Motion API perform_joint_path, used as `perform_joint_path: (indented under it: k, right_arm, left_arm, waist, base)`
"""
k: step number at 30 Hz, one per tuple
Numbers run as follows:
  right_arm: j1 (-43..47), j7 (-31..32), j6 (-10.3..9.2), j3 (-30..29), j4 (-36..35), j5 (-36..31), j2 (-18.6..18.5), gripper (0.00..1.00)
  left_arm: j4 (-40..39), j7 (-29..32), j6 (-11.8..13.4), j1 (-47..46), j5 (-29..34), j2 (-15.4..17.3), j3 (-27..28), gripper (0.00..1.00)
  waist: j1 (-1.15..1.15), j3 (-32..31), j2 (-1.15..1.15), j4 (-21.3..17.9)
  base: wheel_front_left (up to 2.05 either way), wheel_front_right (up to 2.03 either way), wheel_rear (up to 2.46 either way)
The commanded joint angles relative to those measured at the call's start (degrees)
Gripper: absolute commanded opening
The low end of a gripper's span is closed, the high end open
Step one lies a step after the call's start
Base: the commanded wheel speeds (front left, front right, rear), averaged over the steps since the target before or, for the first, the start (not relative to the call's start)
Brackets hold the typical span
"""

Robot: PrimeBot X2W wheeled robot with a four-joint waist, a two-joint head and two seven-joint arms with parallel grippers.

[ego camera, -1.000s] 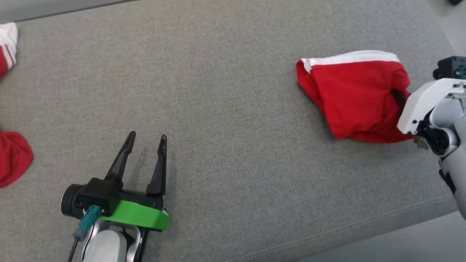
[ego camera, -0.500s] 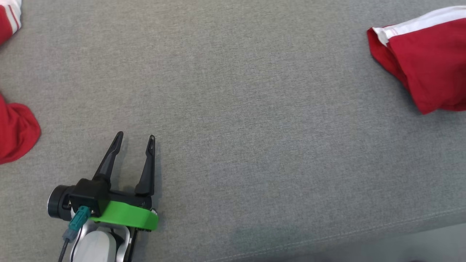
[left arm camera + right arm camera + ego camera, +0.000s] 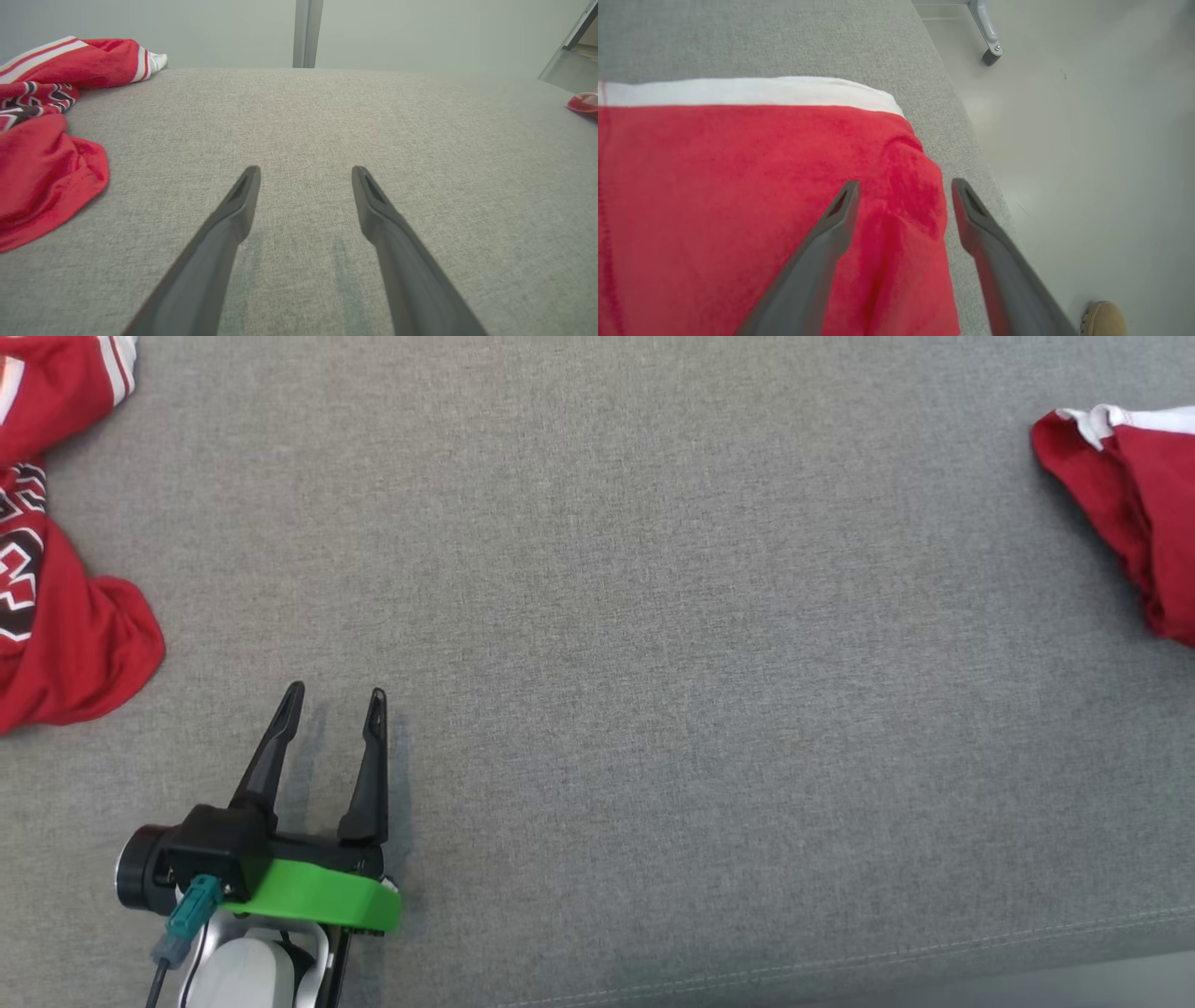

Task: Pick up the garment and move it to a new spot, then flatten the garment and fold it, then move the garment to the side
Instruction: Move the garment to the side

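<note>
The garment [image 3: 1134, 513] is red with a white band and lies folded at the far right of the grey table [image 3: 653, 616]; it also shows close up [image 3: 738, 196] and as a small red patch [image 3: 584, 102]. My right gripper [image 3: 906, 183] hovers open over the garment's right end, near the table's side edge, with nothing between its fingers. My left gripper [image 3: 335, 693] rests open low over bare table at the near left, and its wrist view shows the fingers [image 3: 306, 170] apart with only grey cloth between them.
A crumpled red jersey [image 3: 65, 616] with white stripes and dark lettering lies at the table's left end, left of my left gripper [image 3: 42, 182]. Pale floor [image 3: 1087, 140] lies beyond the table's right edge, with a wheeled leg [image 3: 990, 51] and a person's shoe [image 3: 1104, 319].
The head camera has swung left, so the folded garment sits at the picture's right edge and more of the jersey shows. The right gripper, in the garment's fold a second ago, is open.
</note>
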Motion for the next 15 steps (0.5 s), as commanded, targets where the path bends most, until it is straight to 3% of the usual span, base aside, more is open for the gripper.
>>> perform_joint_path:
  k: [1,7,11,15]
  right_arm:
    - [-0.53,-1.44,-0.11,0.24,0.04,-1.35,0.62,1.00]
    - [2.05,-10.06,-0.11,-1.49,-3.64,0.40,2.78,1.00]
    - [6.91,-17.72,-0.11,-0.04,-10.32,1.28,1.97,1.00]
    - [14.86,-20.63,-0.10,0.83,-18.33,4.52,2.70,1.00]
  left_arm:
    - [-0.30,0.01,0.00,0.69,-0.18,-0.07,0.41,1.00]
    - [-0.18,0.01,-0.07,2.11,-0.62,-0.35,2.01,1.00]
    - [0.04,0.01,0.16,3.98,-1.42,-0.92,3.56,1.00]
    - [0.00,0.01,0.69,6.17,-2.64,-1.51,5.77,1.00]
  waist:
    - [0.00,-1.17,0.00,-0.18]
    - [0.00,-6.08,0.00,0.05]
    - [0.00,-10.39,0.00,0.73]
    - [0.00,-14.66,0.00,2.07]
  base:
    - [0.00,0.00,0.00]
    - [0.00,0.00,0.00]
    - [0.00,0.00,0.00]
    - [0.00,0.00,0.00]
